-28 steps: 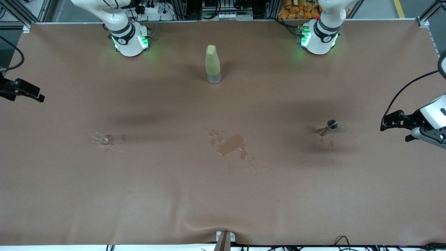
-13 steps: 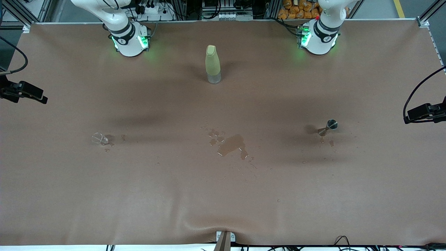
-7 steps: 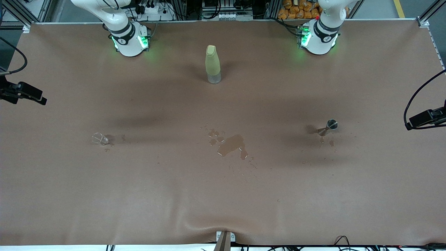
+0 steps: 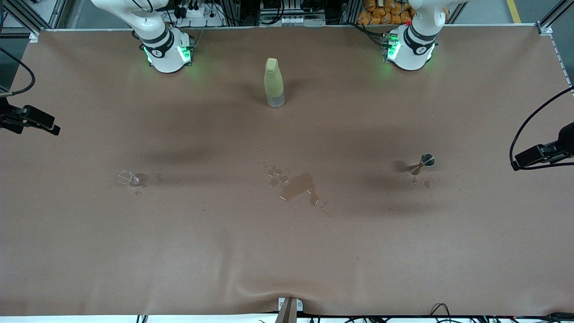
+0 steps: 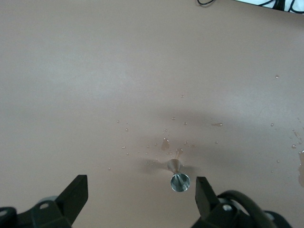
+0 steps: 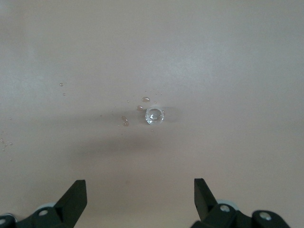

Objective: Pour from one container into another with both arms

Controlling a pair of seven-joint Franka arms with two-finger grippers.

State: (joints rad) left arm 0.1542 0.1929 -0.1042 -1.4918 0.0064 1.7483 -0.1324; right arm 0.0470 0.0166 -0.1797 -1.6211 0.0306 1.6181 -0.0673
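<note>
Matte brown table (image 4: pixel 287 251) with central spill (image 4: pixel 297 187): clear glass (image 4: pixel 128 178) toward the right arm's end, conical steel jigger (image 4: pixel 423 162) toward the left's, pale-green bottle (image 4: pixel 274 82) farther; left gripper (image 5: pixel 141 194) and right gripper (image 6: pixel 140 198) spread, empty.

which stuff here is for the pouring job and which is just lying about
For the job:
metal jigger
small clear glass
left gripper, jaws open, up over the jigger
right gripper, jaws open, up over the glass

Just there:
yellow-green bottle
spilled puddle
brown table cover
</note>
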